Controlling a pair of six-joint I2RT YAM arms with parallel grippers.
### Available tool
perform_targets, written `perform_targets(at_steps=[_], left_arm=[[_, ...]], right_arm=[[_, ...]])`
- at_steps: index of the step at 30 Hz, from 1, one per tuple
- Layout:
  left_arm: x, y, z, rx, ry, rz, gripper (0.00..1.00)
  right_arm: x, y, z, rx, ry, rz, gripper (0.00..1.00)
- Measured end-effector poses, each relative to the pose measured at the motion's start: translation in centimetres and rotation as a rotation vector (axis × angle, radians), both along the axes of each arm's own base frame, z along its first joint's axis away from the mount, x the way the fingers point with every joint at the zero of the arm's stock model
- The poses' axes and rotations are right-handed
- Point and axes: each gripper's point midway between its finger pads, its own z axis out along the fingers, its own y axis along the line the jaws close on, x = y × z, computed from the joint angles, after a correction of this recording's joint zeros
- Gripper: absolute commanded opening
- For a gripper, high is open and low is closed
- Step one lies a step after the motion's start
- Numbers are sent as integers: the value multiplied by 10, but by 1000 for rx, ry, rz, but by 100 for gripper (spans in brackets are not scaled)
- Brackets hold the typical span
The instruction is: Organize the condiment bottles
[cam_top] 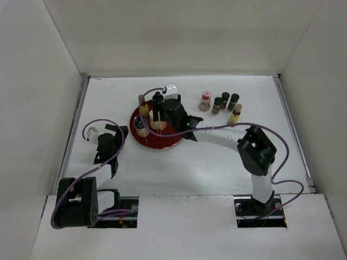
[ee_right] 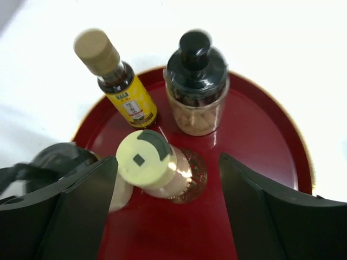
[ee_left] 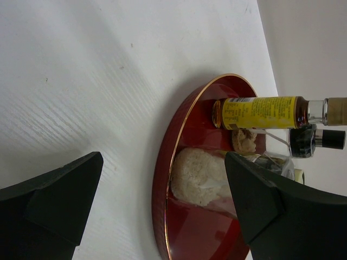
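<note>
A round red tray [cam_top: 162, 142] holds a cream-capped jar [ee_right: 143, 158], a tan-capped bottle with a yellow label [ee_right: 116, 81], a black-capped jar of brown contents [ee_right: 196, 81] and a jar of beige powder [ee_left: 203, 176]. My right gripper [ee_right: 168, 160] is open over the tray, its fingers on either side of the cream-capped jar and apart from it. My left gripper [ee_left: 162, 162] is open and empty at the tray's left rim [ee_left: 162, 179]. In the top view the right gripper [cam_top: 165, 116] is above the tray and the left gripper [cam_top: 120, 132] is beside it.
Several bottles stand on the table right of the tray: a pink-capped one [cam_top: 205, 100], black-capped ones [cam_top: 217, 104] [cam_top: 225, 99] [cam_top: 233, 101] and one with yellow contents [cam_top: 235, 114]. White walls enclose the table on three sides.
</note>
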Motion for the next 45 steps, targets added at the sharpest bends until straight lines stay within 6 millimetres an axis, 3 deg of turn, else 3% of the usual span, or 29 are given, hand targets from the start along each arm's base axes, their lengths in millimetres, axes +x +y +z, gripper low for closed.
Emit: perform_targets(at_steps=[3,7,9,11,14,19,23,29,45], left_arm=[[0,0,0,0,0,0,100],[0,0,0,0,0,0,100],[0,0,0,0,0,0,100],[0,0,0,0,0,0,100],[0,0,0,0,0,1,100],[0,0,0,0,0,1,100],[0,0,0,0,0,0,100],[0,-2,0,0,1,-5,100],[0,-4,-4,0,10,-11,100]], right_arm=[[-6,-21,36,49,-37,-8,76],[4,-66,82,117,-101,-67,42],[21,-96,95,140,-125,-131,36],[44,-131,97,140,-130,-211,37],[77,-179,79,93,-89,-324,43],[118,-223,40,12,-6,-440,67],[126,-234,8,-49,64,-461,73],[128,-234,-18,-97,119,-461,74],[130,-231,-38,-141,148,-447,66]])
